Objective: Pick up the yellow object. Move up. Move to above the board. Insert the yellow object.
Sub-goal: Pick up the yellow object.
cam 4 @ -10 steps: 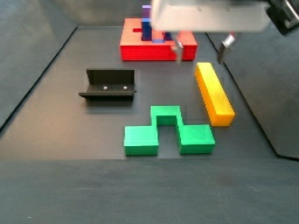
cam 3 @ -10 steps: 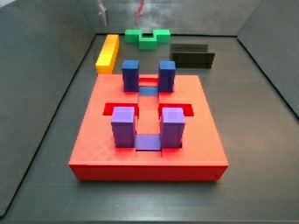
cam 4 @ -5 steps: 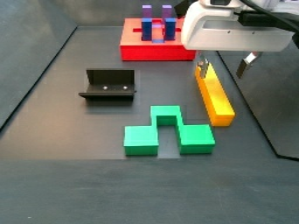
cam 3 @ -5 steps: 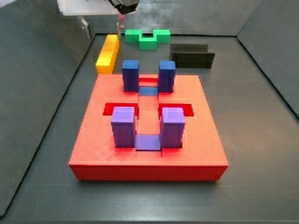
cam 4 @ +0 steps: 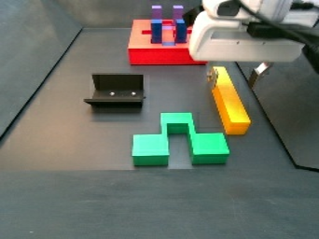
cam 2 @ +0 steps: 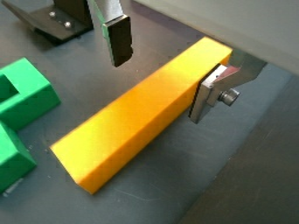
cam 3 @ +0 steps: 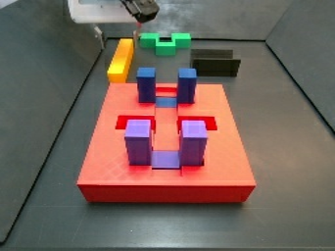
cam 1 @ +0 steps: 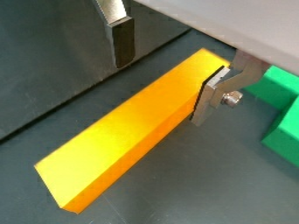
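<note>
One long bar was your concern: the yellow object [cam 1: 128, 131] lay flat on the dark floor near the side wall, just beside the green notched block [cam 4: 181, 140] and close to the board [cam 3: 164, 157]. You could judge it rigid and fairly light, with plain smooth faces that looked slippery, so a squeeze across its narrow width was the sound way to take it. Because it was so long, a hold near one end would likely let the free end droop or swing; closer to the middle would carry it more level.

The tool [cam 2: 163, 66] stood low over the middle of the bar, unclenched and gripping nothing. In both wrist views one finger [cam 1: 121, 39] hung clear of the bar on one flank with floor showing between them, while the opposite finger [cam 1: 216, 92] sat right against the other flank; whether it truly touched, you could not tell. The jaws were wider than the bar. In a side view the board [cam 4: 115, 91] stood close by.
</note>
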{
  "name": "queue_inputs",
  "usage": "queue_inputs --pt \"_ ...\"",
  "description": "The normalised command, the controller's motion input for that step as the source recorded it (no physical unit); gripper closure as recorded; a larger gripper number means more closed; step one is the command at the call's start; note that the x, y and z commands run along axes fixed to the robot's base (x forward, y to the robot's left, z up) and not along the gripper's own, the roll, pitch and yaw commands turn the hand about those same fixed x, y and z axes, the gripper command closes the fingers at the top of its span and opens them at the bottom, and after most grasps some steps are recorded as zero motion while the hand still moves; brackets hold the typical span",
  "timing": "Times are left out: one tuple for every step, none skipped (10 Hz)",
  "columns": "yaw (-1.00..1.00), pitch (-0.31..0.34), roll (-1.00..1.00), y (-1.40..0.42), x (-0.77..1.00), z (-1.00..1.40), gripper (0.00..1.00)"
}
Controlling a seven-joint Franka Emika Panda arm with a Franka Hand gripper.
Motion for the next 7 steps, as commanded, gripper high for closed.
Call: queue_inputs --pt "0.00 -0.097 -0.06 0.00 0.02 -0.38 0.00" --pt "0.00 -0.097 -0.05 0.00 0.00 -0.40 0.00" --pt "0.00 -0.086 -0.03 0.00 -0.14 -0.34 0.00" --pt "0.00 -0.081 -0.10 0.00 -0.06 -0.21 0.00" --pt "0.00 -0.064 -0.06 0.00 -0.03 -0.21 0.00" --pt "0.00 -0.027 0.00 0.00 -0.01 -0.13 0.00" --pt "0.00 -0.043 0.00 -0.03 -0.04 -0.16 0.00"
